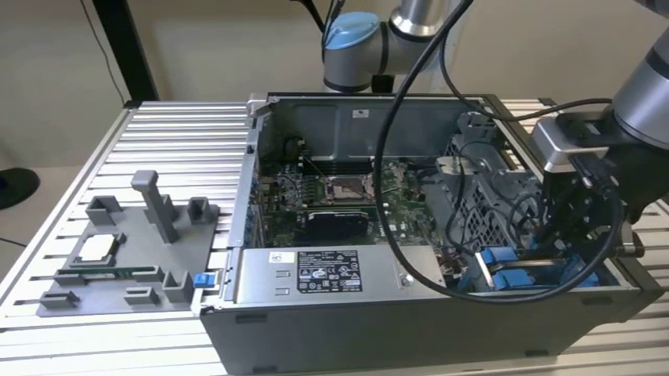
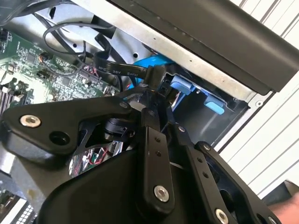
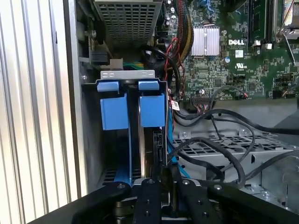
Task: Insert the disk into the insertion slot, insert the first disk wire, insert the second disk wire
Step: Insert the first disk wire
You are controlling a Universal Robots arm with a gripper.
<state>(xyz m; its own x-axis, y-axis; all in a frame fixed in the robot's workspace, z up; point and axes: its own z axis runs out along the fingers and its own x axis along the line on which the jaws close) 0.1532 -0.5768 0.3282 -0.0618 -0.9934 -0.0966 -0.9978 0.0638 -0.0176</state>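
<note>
In the exterior view we see the open grey metal computer case (image 1: pixel 366 329) on the ribbed aluminium table (image 1: pixel 178 133). The black robot gripper (image 1: pixel 559 249) reaches into its corner bay at the exterior view's right, close to the wall.

In the second wrist view the gripper (image 2: pixel 152 95) pinches a black wire plug (image 2: pixel 156 80).

In the first wrist view the silver disk in its blue carrier (image 3: pixel 152 109) stands inside the grey insertion slot (image 3: pixel 93 140). It sits beside a second blue carrier (image 3: pixel 113 112), two in all, hemmed in by black cables (image 3: pixel 219 112).
</note>
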